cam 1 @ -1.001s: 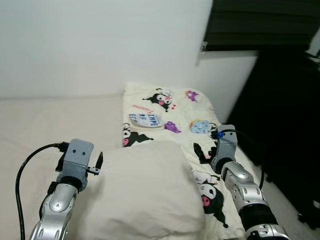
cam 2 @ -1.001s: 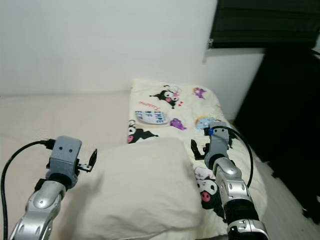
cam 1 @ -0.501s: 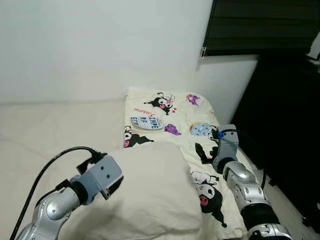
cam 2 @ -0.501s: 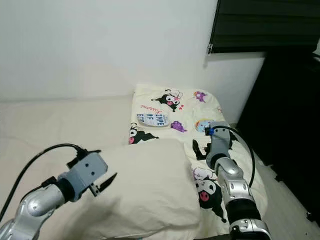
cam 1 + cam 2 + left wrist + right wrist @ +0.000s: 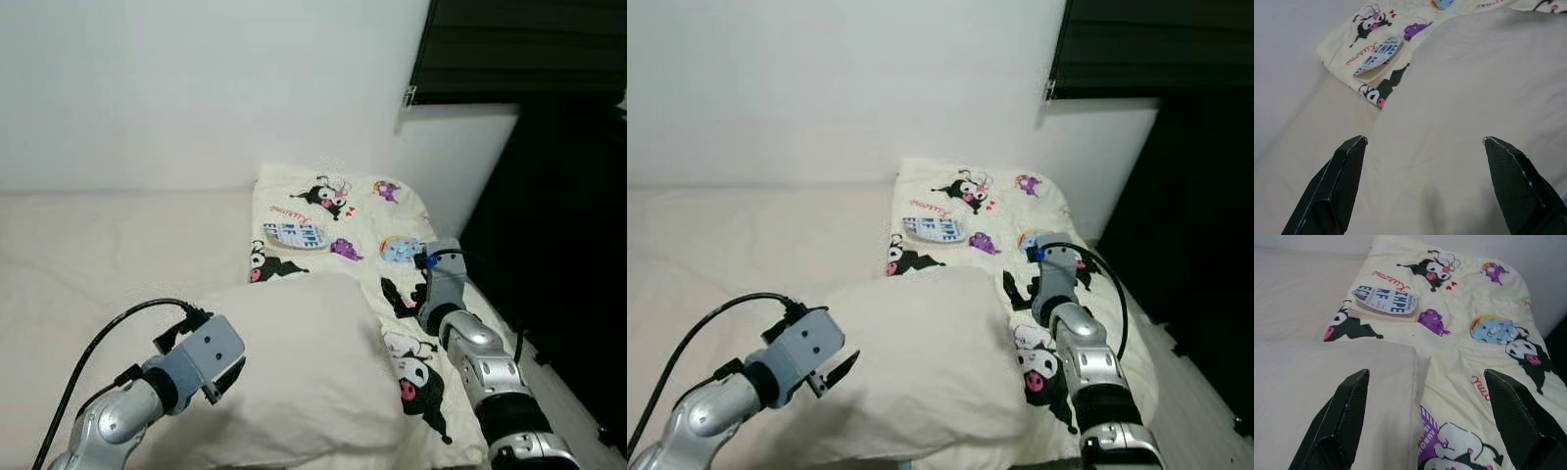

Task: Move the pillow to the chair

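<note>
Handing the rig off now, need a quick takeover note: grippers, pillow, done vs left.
Left gripper: open, fingers spread over the near left part of the plain cream pillow, not gripping.
Right gripper: open, at the pillow's right edge, over the cartoon-print blanket.
The pillow lies flat on the bed, partly overlapping the blanket.
Done: both arms brought to the pillow, one on each side.
Left: grasp it, lift, carry it to the chair and set it down. I can't make out the chair from here, so it must be located first.
</note>
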Robot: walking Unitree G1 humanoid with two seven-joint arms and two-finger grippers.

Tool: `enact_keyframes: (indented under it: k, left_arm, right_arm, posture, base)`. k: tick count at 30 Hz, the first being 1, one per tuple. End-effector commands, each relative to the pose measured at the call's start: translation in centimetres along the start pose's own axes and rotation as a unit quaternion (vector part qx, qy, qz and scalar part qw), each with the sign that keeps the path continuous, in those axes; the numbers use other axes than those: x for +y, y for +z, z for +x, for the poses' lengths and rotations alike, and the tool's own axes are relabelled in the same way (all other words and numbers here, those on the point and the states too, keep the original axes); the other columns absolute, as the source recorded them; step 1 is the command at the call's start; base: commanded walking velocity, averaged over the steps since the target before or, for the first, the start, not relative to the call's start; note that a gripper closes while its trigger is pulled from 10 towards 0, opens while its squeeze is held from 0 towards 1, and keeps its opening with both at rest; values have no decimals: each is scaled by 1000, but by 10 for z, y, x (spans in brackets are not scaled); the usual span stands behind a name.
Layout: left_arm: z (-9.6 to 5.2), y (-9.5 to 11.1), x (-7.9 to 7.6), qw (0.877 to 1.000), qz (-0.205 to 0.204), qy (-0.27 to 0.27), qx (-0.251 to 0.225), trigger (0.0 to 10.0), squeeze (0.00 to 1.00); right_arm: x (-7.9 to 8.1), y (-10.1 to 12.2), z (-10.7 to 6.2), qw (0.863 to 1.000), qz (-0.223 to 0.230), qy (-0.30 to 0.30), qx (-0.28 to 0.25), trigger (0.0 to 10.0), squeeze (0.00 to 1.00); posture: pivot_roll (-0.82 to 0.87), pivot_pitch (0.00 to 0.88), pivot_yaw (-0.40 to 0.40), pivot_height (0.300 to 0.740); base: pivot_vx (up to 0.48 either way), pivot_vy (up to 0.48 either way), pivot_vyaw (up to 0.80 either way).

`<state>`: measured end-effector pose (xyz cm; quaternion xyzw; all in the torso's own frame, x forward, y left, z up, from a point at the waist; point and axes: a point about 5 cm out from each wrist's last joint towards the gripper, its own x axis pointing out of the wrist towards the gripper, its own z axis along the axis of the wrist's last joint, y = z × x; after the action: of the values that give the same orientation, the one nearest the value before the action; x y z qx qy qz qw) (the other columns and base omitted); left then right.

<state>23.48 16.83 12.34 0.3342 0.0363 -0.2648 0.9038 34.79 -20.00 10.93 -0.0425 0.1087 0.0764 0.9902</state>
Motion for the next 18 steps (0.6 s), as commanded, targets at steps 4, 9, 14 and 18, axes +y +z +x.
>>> enact_keyframes:
  k: [4, 9, 14, 18]
  left_arm:
    - [1, 3, -4, 1000, 0, -18, 5, 10000, 0]
    - [2, 6, -1, 1000, 2, -10, 8, 10000, 0]
    - [5, 6, 3, 1000, 12, 1, 27, 10000, 0]
    - [7, 11, 0, 999, 12, -8, 29, 10000, 0]
  right_arm:
    - [-5, -2, -1, 1000, -9, -4, 6, 10000, 0]
    - [-5, -1, -1, 1000, -10, -4, 5, 10000, 0]
    - [-3, 0, 0, 1000, -10, -3, 4, 10000, 0]
    - [0, 0, 0, 1000, -12, 0, 3, 10000, 0]
  posture:
    - [54, 0, -68, 620]
    - [56, 0, -69, 600]
    - [56, 0, -65, 575]
    - [55, 0, -65, 560]
  base:
    - [0, 0, 0]
    - [0, 0, 0]
    - [0, 0, 0]
    - [0, 0, 0]
